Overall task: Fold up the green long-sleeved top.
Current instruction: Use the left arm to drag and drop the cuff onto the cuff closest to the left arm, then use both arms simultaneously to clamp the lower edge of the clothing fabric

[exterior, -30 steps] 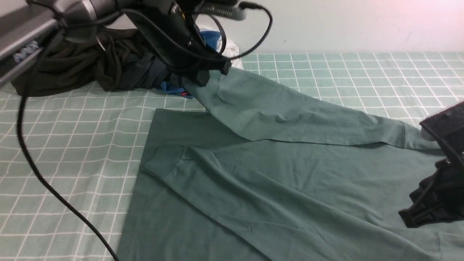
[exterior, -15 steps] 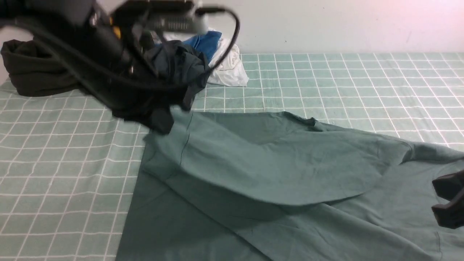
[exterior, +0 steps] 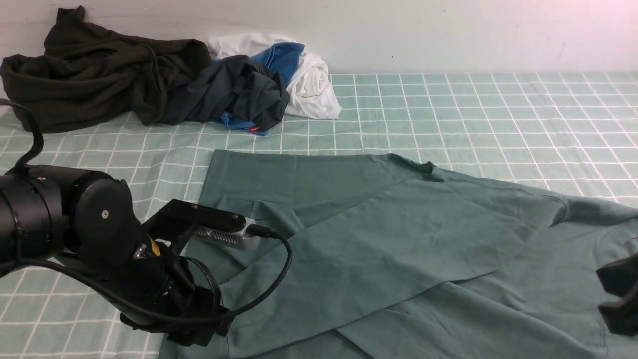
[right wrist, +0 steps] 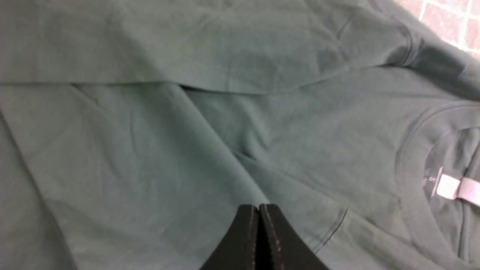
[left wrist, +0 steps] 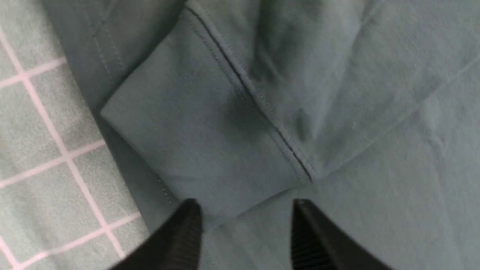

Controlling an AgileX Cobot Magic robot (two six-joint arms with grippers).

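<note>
The top (exterior: 374, 249) lay spread beneath both grippers, its sleeves folded across the body. The left gripper (left wrist: 247, 213) had its fingers well apart and held nothing, a cuff (left wrist: 210, 123) just beside them; the right gripper (right wrist: 258, 210) was closed, empty, above the fabric.

Front view: bright, even, soft light; back wall (exterior: 448, 35) pale, faint pink tint along its upper right. No hard shadows, only soft dark edges under the folds of the top (exterior: 369, 249). Small highlights on the black left arm (exterior: 99, 214); sharp there, cable included. Left wrist view: dimmer, greyish; cloth weave and stitching crisp mid-picture, left gripper (left wrist: 247, 206) blurred, out of focus. Right wrist view: mostly sharp, a bit grainy, tablecloth (right wrist: 446, 18) washed out pinkish in the corner, neck label (right wrist: 448, 186) near white. Light source out of frame.
</note>
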